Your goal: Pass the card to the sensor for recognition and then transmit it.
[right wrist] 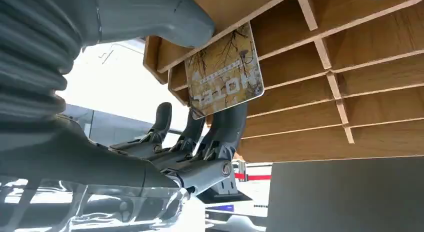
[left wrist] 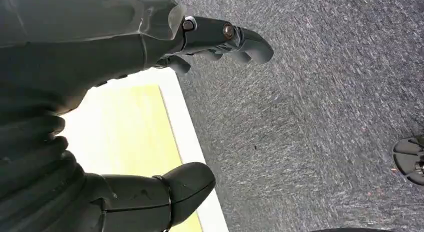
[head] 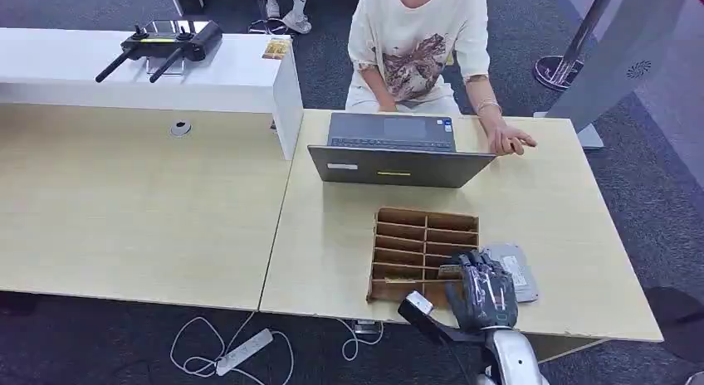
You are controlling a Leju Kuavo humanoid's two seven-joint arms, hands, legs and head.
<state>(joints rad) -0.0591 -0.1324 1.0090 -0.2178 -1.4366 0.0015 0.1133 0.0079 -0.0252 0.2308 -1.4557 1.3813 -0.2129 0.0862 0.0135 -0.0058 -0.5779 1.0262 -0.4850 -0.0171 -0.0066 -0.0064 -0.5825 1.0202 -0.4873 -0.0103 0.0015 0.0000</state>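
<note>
A yellow-brown patterned hotel card [right wrist: 225, 72] is pinched between the thumb and fingers of my right hand [right wrist: 150, 157], right against the slots of the wooden rack [right wrist: 360, 72]. In the head view my right hand [head: 481, 289] hovers over the near right corner of the rack [head: 415, 236], and an edge of the card [head: 449, 270] shows at its fingertips. The flat grey sensor [head: 516, 269] lies on the table just to the right of the rack, partly covered by the hand. My left hand [left wrist: 200, 112] hangs beside a table edge over the carpet, its fingers apart and holding nothing.
An open laptop [head: 390, 144] stands behind the rack, its dark lid [right wrist: 345, 192] facing me. A person sits beyond it with a hand [head: 508, 138] on the table. A white raised counter [head: 149, 70] with a black controller is at far left. A power strip [head: 245, 352] lies on the floor.
</note>
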